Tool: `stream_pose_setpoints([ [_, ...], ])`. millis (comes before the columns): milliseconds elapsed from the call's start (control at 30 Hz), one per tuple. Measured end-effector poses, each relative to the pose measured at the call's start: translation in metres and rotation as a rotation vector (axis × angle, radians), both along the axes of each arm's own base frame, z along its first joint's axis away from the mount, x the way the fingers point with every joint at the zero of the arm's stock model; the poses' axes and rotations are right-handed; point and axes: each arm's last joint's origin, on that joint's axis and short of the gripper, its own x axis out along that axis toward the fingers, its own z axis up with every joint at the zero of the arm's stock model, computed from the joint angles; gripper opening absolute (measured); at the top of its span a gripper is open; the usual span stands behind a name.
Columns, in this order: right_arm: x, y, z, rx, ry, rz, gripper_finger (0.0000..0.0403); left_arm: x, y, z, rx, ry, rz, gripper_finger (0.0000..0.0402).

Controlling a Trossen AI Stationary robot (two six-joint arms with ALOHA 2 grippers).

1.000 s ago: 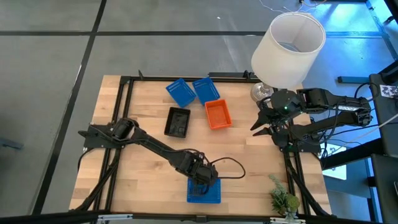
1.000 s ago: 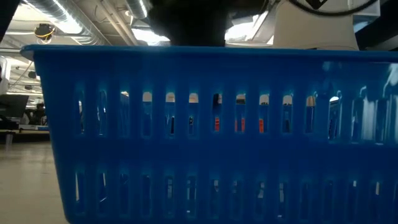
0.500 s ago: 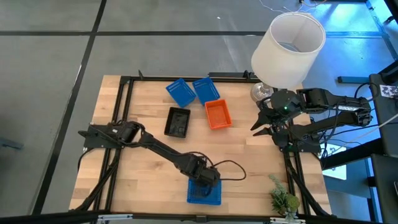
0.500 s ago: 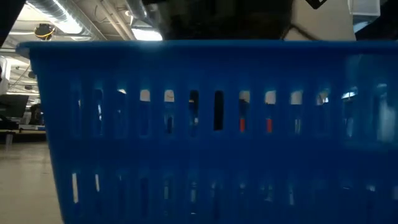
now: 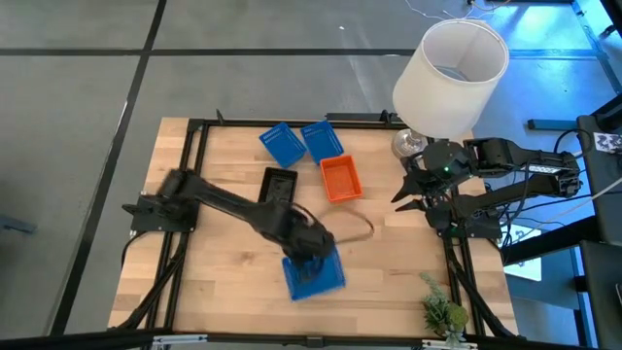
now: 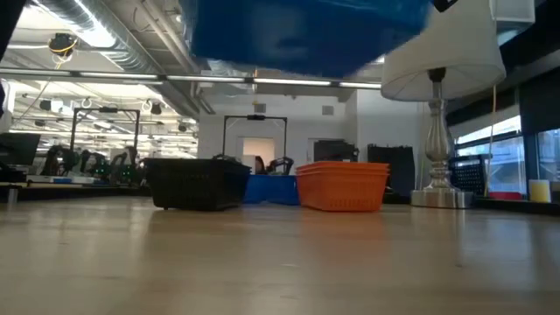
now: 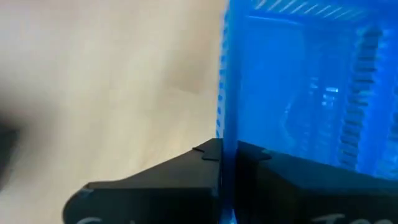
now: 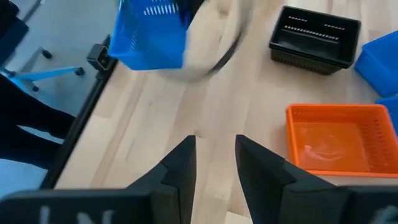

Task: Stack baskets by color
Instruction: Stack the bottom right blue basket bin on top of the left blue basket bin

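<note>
A blue basket (image 5: 314,276) hangs over the near middle of the table with my left gripper (image 5: 310,254) shut on it; the low view shows the blue basket (image 6: 306,31) well above the tabletop. Farther back stand a black basket (image 5: 277,191), an orange basket (image 5: 340,178) and two more blue baskets (image 5: 282,144) (image 5: 321,139), all resting on their bottoms. My right gripper (image 5: 413,190) waits open at the table's right edge, holding nothing. My left gripper pinches the blue basket's far wall (image 7: 225,118) near its rim, one finger (image 7: 186,177) outside and the other inside the basket. The fingers come from above, slanting down. The basket hangs below them, slightly turned and lifted clear of the table.
A large white lampshade (image 5: 450,76) on a metal lamp base (image 6: 436,131) stands at the far right corner. A small green plant (image 5: 442,311) sits at the near right corner. Bare wood lies left of the baskets and in front of my right gripper (image 8: 214,149).
My left gripper has shut on the blue basket's wall, then risen and gone toward the far edge. The basket, which stood on the table close before the low camera, is now lifted clear and turned a little.
</note>
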Motion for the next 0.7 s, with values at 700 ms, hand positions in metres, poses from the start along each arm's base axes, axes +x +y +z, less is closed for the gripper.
stream_pose_setpoints([
  [700, 0.003, -0.01, 0.001, -0.258, -0.042, -0.223, 0.011, -0.096, 0.213, 0.102, 0.163, -0.181, 1.285, 0.0],
])
